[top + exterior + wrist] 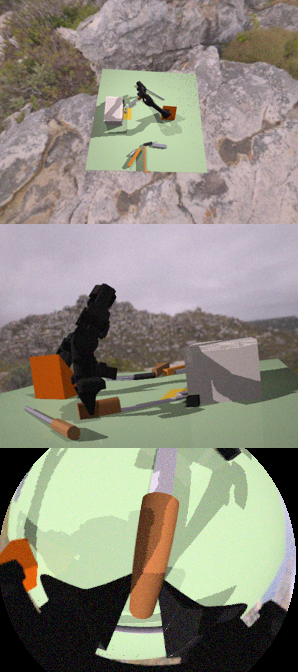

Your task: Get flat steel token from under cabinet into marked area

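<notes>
My gripper (91,411) (147,579) is shut on the wooden handle of a long tool (132,104) (110,406) (157,538), low over the table. Its grey shaft slopes to the front of the pale cabinet (114,109) (236,365), with the far end near the yellow marked area (128,116) (171,394). Small grey pieces show at that end, by the cabinet's front edge; I cannot tell whether they are the tool's head or the steel token. The token is not clearly seen, and the vent slots cannot be made out.
A black block (193,400) (229,452) is at the cabinet's front corner. A second rod (155,94) (65,429) with a wooden handle lies beside the gripper. An orange box (169,110) (47,377) is by the arm's base. Several tools and bars, including an orange bar (134,157), lie farther off.
</notes>
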Robot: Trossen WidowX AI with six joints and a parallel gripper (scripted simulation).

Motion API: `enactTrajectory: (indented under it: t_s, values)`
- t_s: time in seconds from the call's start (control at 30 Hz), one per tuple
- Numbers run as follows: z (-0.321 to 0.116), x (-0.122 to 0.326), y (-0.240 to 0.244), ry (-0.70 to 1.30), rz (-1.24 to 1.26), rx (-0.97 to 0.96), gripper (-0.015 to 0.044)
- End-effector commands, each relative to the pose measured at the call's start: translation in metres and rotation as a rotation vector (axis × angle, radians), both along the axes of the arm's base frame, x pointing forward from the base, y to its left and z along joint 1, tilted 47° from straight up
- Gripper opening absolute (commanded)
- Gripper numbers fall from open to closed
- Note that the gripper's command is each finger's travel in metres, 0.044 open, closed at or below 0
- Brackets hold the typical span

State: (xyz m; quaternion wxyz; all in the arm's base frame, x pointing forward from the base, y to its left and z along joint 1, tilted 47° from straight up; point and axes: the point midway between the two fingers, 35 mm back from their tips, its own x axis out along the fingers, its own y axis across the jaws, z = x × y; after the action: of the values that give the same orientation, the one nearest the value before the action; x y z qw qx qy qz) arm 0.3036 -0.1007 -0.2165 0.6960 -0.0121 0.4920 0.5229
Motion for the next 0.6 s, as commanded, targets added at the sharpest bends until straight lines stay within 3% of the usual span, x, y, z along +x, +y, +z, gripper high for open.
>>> enactTrajectory:
  t_s: [0.0, 0.57]
  values:
    - [0.000, 0.000, -0.001, 0.014, -0.015, -0.002, 0.0000]
    - [-0.009, -0.014, -0.014, 0.000, -0.002, 0.001, 0.0000]
